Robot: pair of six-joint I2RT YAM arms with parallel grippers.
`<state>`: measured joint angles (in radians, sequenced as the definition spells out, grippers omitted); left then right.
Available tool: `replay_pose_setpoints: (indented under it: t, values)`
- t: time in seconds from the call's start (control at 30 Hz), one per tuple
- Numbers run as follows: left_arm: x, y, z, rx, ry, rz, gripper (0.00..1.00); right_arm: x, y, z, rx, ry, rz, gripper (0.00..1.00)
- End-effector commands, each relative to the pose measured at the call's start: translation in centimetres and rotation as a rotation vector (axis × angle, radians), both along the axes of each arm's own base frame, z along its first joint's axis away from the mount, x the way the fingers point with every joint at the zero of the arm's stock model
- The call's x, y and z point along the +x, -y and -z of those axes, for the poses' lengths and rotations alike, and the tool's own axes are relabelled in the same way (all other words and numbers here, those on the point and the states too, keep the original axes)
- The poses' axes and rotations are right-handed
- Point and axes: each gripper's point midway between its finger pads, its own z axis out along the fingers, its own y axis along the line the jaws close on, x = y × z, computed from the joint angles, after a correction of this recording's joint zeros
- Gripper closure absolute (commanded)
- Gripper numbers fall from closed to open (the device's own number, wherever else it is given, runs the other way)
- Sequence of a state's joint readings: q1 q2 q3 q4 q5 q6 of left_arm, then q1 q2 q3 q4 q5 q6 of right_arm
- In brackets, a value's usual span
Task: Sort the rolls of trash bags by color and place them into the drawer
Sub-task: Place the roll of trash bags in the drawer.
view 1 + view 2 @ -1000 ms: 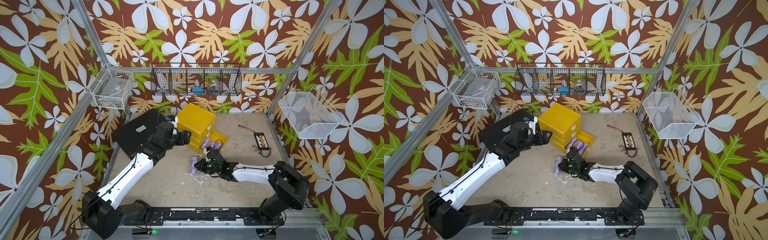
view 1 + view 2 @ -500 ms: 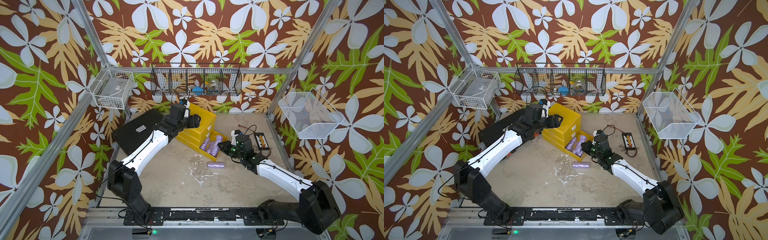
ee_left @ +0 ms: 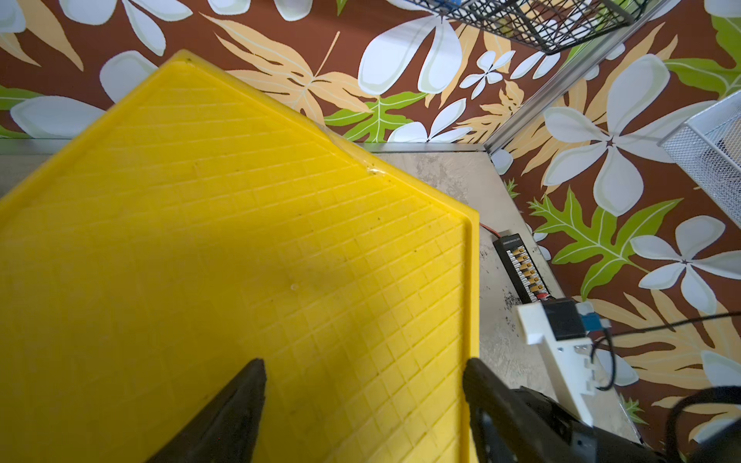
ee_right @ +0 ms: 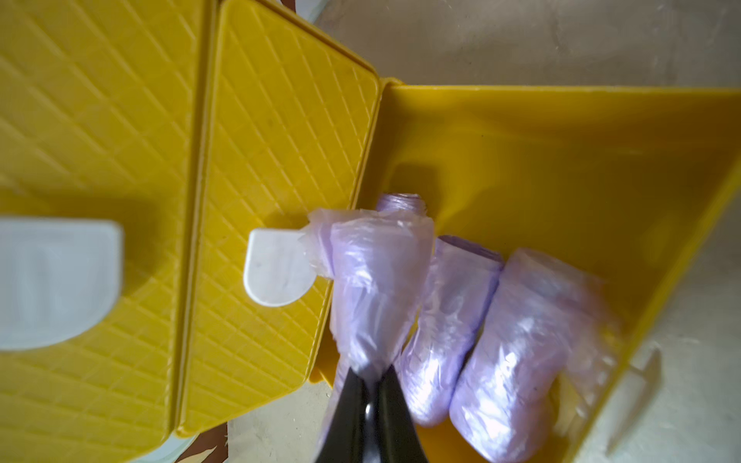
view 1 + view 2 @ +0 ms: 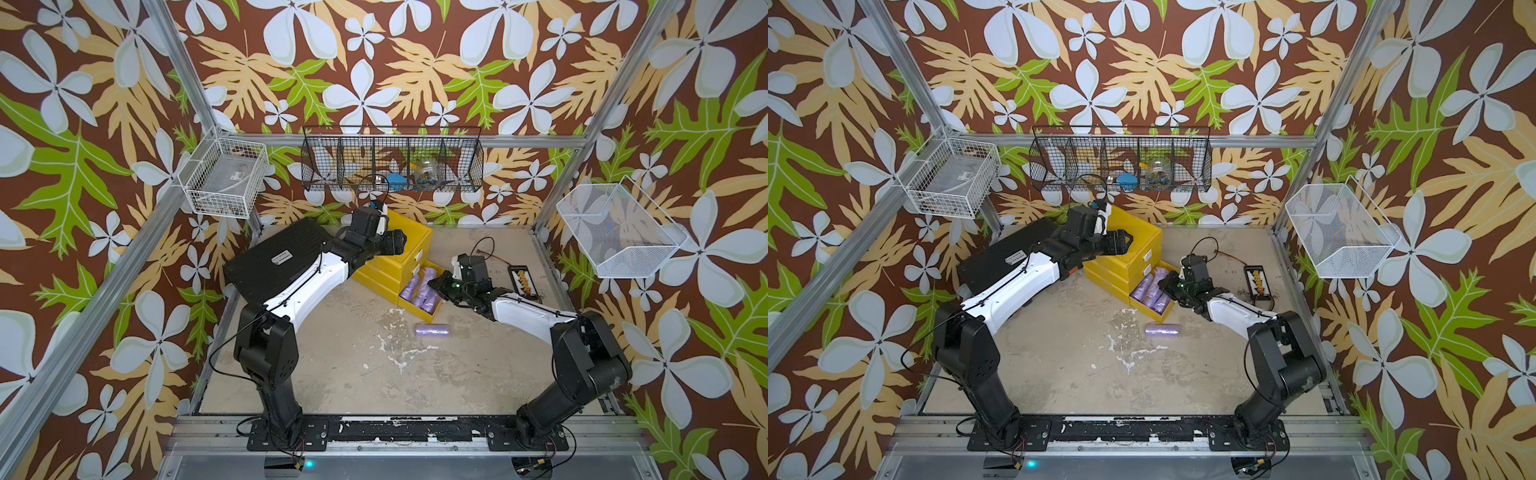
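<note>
Brown floral wallpaper (image 5: 374,62) covers the walls; a black wire basket (image 5: 392,160), contents unclear, hangs above the scuffed bench (image 5: 332,374).

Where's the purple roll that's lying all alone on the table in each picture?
Both top views: the lone lilac roll lies on the table, just in front of the open drawer.
Left wrist: not in it.
Right wrist: not in it.
Shared landmark: the yellow cabinet, in all four.

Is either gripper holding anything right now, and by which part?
The right gripper pinches a lilac roll by one end, over the open drawer. The left gripper is open, holding nothing.
</note>
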<state>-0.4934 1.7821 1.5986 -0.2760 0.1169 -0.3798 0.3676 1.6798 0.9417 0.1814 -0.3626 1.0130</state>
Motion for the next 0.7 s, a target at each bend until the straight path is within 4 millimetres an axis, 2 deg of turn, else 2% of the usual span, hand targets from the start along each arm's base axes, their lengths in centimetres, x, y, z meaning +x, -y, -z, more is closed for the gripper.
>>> replay_pose_setpoints:
  t: [0.0, 0.1, 0.27, 0.4, 0.67]
  values:
    - [-0.7, -0.2, 1.6, 0.023, -0.054, 0.011, 0.2, 1.5, -1.3, -0.1, 0.063, 0.008, -0.008, 0.95]
    - [-0.9, -0.2, 1.6, 0.022, -0.056, 0.015, 0.2, 2.0, -1.6, 1.2, 0.07, -0.025, -0.007, 0.91]
    - [-1.0, -0.2, 1.5, 0.021, -0.052, 0.019, 0.2, 1.6, -1.2, 1.4, 0.065, -0.033, 0.013, 0.67]
    - [-1.1, -0.3, 1.5, 0.024, -0.049, 0.021, 0.2, 1.0, -0.7, -0.5, 0.045, 0.01, 0.01, 0.59]
    - [-1.2, -0.3, 1.0, 0.02, -0.039, 0.022, 0.2, -1.7, 1.4, -5.7, -0.026, 0.132, 0.003, 0.59]
